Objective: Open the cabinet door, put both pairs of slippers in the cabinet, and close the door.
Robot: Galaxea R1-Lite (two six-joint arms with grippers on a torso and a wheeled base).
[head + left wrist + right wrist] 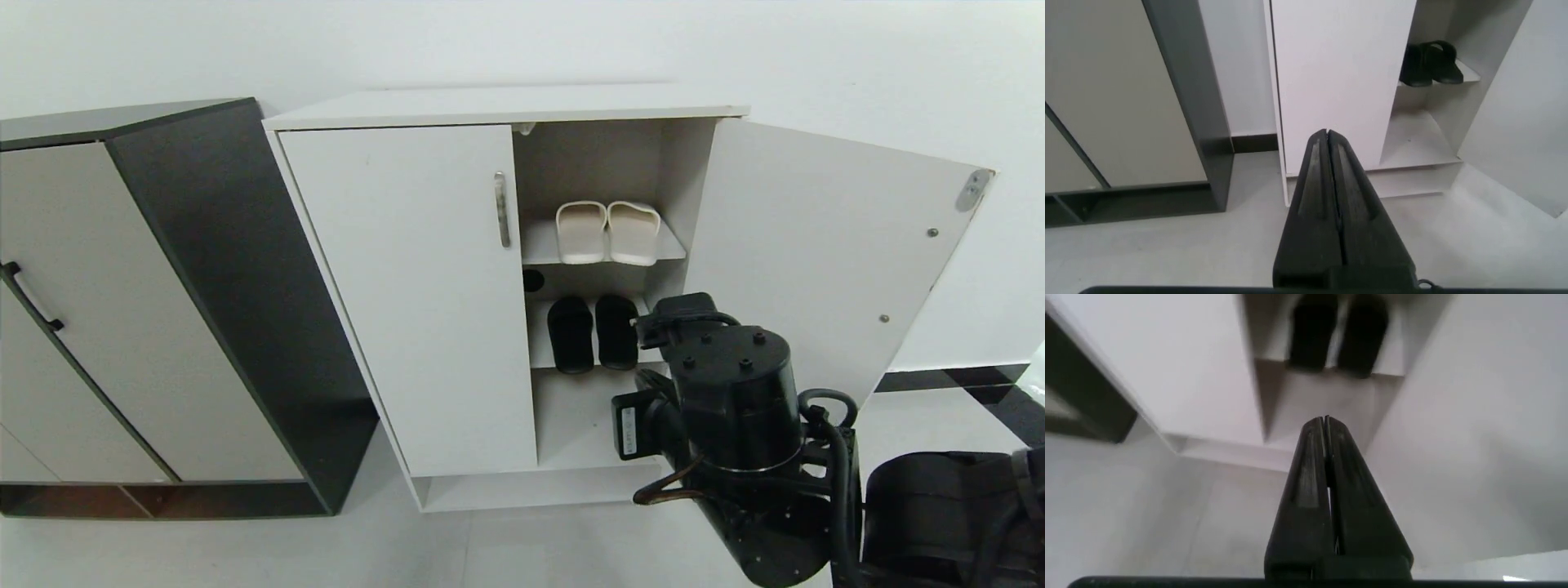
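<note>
2 pairs shelved ahead of closed right gripper [1326, 425]: white slippers [608, 231], black slippers [593, 331]; left gripper [1327, 135] closed too. Open door [824, 245] beside right gripper: light, stiff, free-swinging; likely best pushed near free edge.

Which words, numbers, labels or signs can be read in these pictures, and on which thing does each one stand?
white label on the black block at the right arm's wrist: it carries print, but too small to read.
white cabinet, cream slippers, black slippers, dark cabinet: no text or sign visible.
So no text can be quoted here.
</note>
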